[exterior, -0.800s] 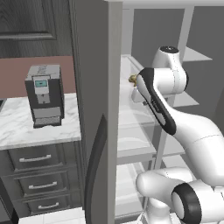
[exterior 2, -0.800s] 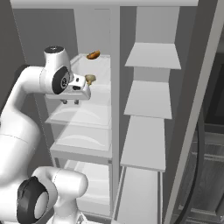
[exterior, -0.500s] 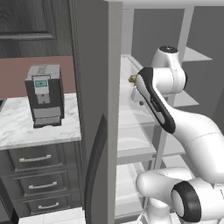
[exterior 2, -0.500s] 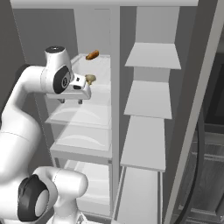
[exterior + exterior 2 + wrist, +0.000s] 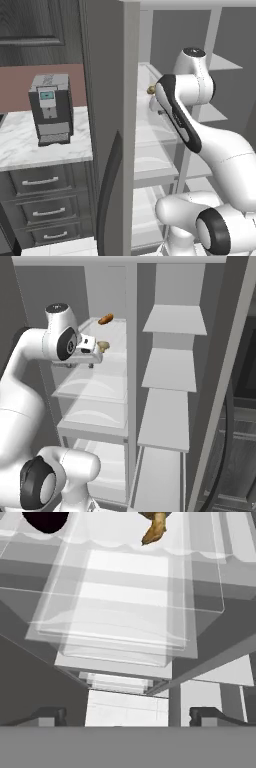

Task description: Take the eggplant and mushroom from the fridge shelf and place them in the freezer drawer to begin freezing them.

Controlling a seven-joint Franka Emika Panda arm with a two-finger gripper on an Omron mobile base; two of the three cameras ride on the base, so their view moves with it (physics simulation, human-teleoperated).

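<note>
- Reaching toward the upper fridge shelf [image 5: 112, 338], the gripper [image 5: 95, 356] sits left of centre in the right base view; its fingertips [image 5: 50, 714] stand wide apart at the bottom corners of the hand view, nothing between them.
- Mushroom [image 5: 103, 346]: tan lump just beside the gripper, on that shelf; it also appears at top centre of the hand view [image 5: 155, 529].
- Risk: a finger striking the small mushroom may push it deeper along the shelf; closing off-centre would miss it.
- Brown oblong item [image 5: 105, 319]: farther back on the shelf, not the eggplant.
- Clear shelves below: no contents visible; freezer drawer not identifiable.
</note>
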